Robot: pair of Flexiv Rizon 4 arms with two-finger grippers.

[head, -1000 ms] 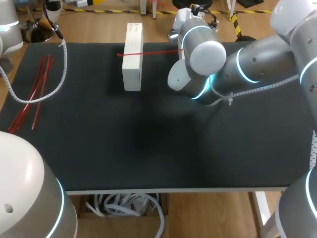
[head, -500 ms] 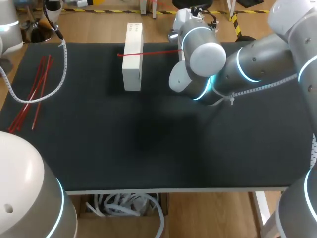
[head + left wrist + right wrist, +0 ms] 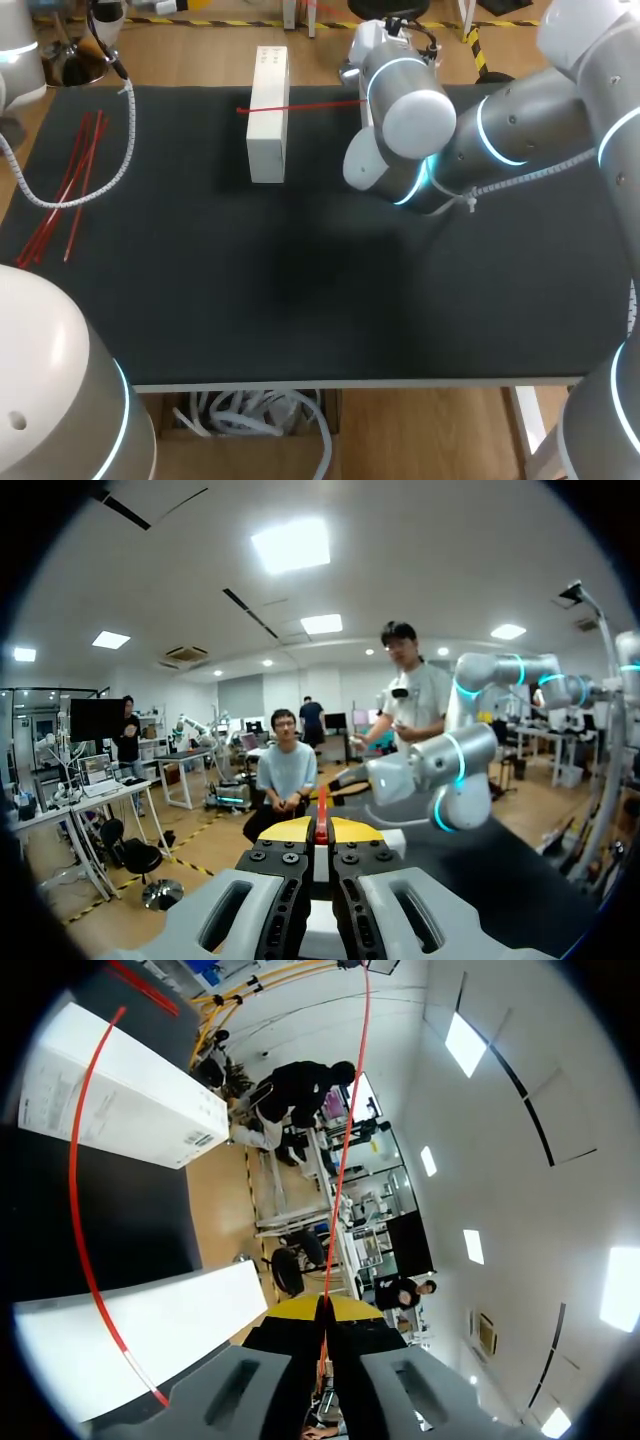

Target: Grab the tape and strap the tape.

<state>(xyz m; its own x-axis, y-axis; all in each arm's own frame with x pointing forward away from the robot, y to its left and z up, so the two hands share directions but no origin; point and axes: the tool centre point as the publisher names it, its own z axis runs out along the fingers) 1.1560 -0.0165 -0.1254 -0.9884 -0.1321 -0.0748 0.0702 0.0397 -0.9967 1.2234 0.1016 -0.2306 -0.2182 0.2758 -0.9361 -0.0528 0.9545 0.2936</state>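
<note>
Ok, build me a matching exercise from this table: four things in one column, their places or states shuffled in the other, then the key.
Things:
1. white box
2. red tape
3. spare red strips
4. white coiled cable

Places or states:
A. bunched at the left side of the table
B. curving across the red bunch
C. pinched in the right gripper, stretched across the white box
D. lying at the far edge

Pairs: 1-D, 2-C, 3-A, 4-B.
</note>
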